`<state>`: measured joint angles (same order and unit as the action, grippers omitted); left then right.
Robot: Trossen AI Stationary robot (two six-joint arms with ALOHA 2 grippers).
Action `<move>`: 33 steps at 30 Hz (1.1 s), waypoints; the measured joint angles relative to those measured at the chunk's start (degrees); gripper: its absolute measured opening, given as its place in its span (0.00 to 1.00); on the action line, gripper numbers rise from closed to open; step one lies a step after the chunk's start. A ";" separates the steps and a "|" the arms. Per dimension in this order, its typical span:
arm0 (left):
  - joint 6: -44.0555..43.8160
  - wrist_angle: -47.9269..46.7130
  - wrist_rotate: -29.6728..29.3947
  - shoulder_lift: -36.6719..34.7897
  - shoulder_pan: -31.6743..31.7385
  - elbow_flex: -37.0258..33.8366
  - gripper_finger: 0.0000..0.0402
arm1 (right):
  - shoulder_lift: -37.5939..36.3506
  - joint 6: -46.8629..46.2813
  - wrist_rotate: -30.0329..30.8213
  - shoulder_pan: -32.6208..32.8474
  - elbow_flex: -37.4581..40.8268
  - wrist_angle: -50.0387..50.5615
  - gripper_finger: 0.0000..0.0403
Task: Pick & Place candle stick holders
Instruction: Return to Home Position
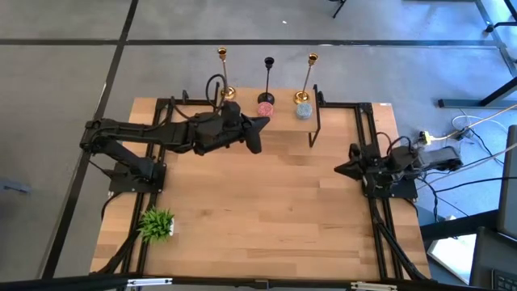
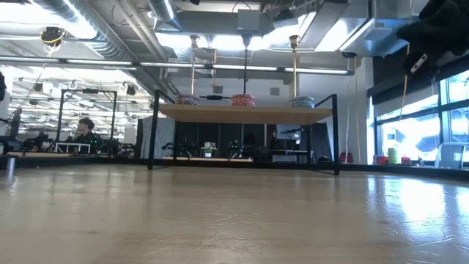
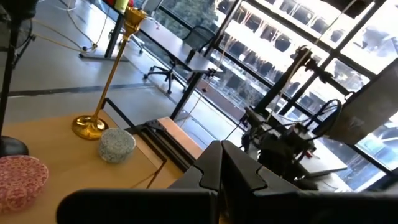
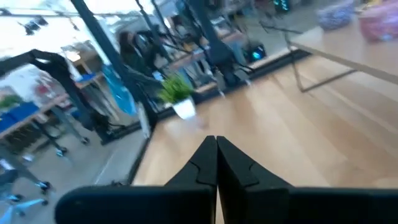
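High view, shelf: a black-framed shelf (image 1: 316,121) stands at the far edge of the wooden desk (image 1: 266,218). It carries all three candlesticks in a row: left gold candlestick (image 1: 223,71), black candlestick (image 1: 269,77), right gold candlestick (image 1: 309,77).
High view, candles: a pink candle (image 1: 266,109) sits by the black candlestick's base, and a blue-grey candle (image 1: 303,111) by the right gold one's.
High view, arms: the left hand (image 1: 255,133) hangs near the shelf, close to the pink candle. The right hand (image 1: 343,168) sits tucked at the desk's right side.
High view, plant: a small green plant (image 1: 157,224) stands near the desk's left front.
Low view: the candlesticks stand upright on the raised shelf, with a third candle (image 2: 187,99) at the left gold one's foot.
Left wrist view: the left hand's fingers (image 3: 208,171) are pressed together, gripping nothing.
Right wrist view: the right hand's fingers (image 4: 202,163) are closed and empty, above bare desk.
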<state>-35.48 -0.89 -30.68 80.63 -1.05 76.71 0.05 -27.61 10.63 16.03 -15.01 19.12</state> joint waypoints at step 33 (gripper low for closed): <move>1.58 -0.17 2.90 0.01 -0.47 0.00 0.00 | 0.04 1.23 -11.29 -14.25 12.07 -13.17 0.00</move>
<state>-33.90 -1.06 -27.78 80.64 -1.52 76.71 0.10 -26.38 -0.66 1.78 -2.94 5.95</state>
